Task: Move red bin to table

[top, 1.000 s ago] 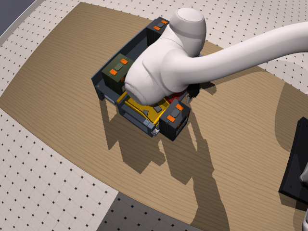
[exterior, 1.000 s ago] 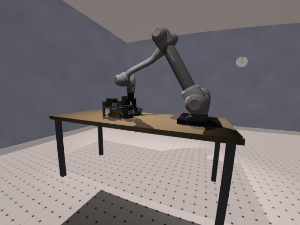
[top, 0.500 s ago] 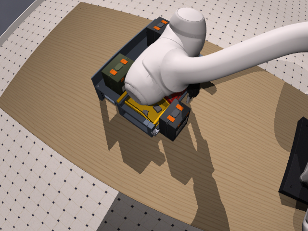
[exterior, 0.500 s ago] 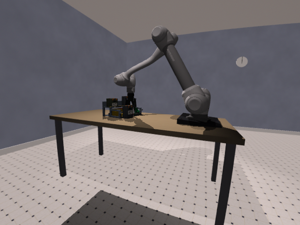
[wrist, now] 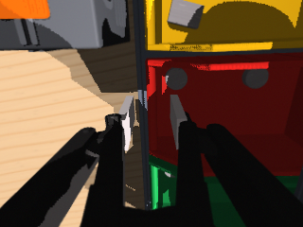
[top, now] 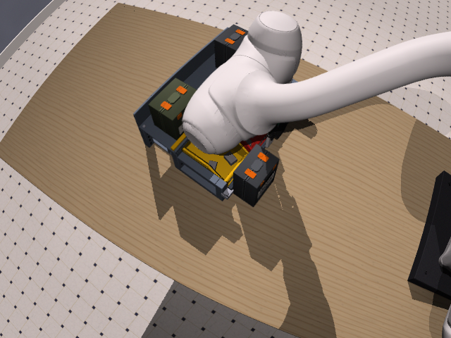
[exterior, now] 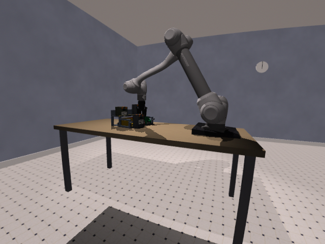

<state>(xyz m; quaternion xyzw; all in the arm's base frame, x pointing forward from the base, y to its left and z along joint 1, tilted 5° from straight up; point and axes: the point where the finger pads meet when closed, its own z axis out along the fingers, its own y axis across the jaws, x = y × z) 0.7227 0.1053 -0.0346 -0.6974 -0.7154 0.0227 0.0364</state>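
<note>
Though boxy, smooth red bin point(top: 258, 142) point(wrist: 227, 111).

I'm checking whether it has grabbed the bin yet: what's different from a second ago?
The visible finger of the gripper has moved inward, towards the red open bin; whether it grips the bin's front, I cannot tell. Nothing has visibly been lifted or let go. The arm, the red bin and the yellow open bin look unmoved.
</note>
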